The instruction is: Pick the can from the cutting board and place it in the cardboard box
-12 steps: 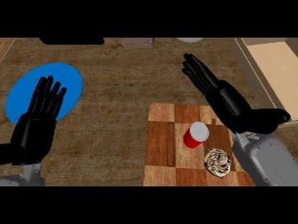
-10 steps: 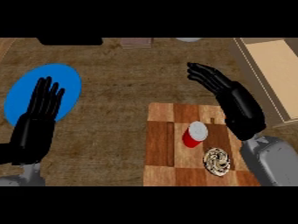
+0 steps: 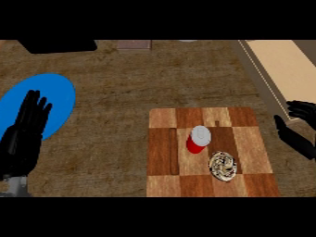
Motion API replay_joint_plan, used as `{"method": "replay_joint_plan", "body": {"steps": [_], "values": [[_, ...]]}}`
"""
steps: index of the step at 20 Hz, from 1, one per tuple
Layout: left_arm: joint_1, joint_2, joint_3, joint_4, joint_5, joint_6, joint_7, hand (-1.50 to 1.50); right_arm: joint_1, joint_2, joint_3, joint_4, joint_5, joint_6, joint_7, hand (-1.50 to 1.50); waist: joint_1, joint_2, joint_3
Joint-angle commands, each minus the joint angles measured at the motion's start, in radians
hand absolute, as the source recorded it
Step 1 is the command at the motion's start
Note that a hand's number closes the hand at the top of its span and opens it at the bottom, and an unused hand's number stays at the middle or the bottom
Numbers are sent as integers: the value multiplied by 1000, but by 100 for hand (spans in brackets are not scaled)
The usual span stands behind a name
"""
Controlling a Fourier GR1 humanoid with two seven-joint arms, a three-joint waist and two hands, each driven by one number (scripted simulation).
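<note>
A red can (image 3: 198, 140) with a silver top stands upright near the middle of the checkered wooden cutting board (image 3: 211, 152). The tan cardboard box (image 3: 292, 74) lies at the upper right of the counter. My right hand (image 3: 311, 129) is open at the right edge, just right of the board and near the box's lower corner, well apart from the can. At the lower left my left hand (image 3: 23, 136) rests open with fingers up, partly over a blue plate.
A blue plate (image 3: 47, 99) sits on the left of the counter. A round patterned pastry (image 3: 223, 165) lies on the board just below and right of the can. Dark objects (image 3: 58, 45) and a small brownish block (image 3: 134, 44) line the far edge.
My right hand has swung from above the board's upper right out to the right edge and lower. The view has shifted slightly; can and left hand keep their places.
</note>
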Motion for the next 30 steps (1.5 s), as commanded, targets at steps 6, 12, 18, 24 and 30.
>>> {"method": "replay_joint_plan", "body": {"steps": [6, 12, 18, 24, 30], "values": [[-101, -11, -16, 60, -26, 14, 85, 0, 281, -177, 27, -331, 187, 4, 86, -150, 46, 1, -2], [-114, -39, -55, 24, -73, 65, 103, 0, 293, -400, 98, -482, 135, 291, 394, -150, 57, 2, -4], [-74, -41, -60, -6, -86, 45, 106, 0, 134, -425, 76, -677, 5, 376, 774, -150, 80, 3, -1], [-166, -41, -4, 56, -69, 3, 145, 0, -30, -256, 223, -682, 103, 360, 909, -150, 78, 5, 0], [-108, -88, -29, 46, -121, 6, 125, 0, -152, -146, 287, -602, 209, 392, 1023, -150, 79, 5, 0]]}}
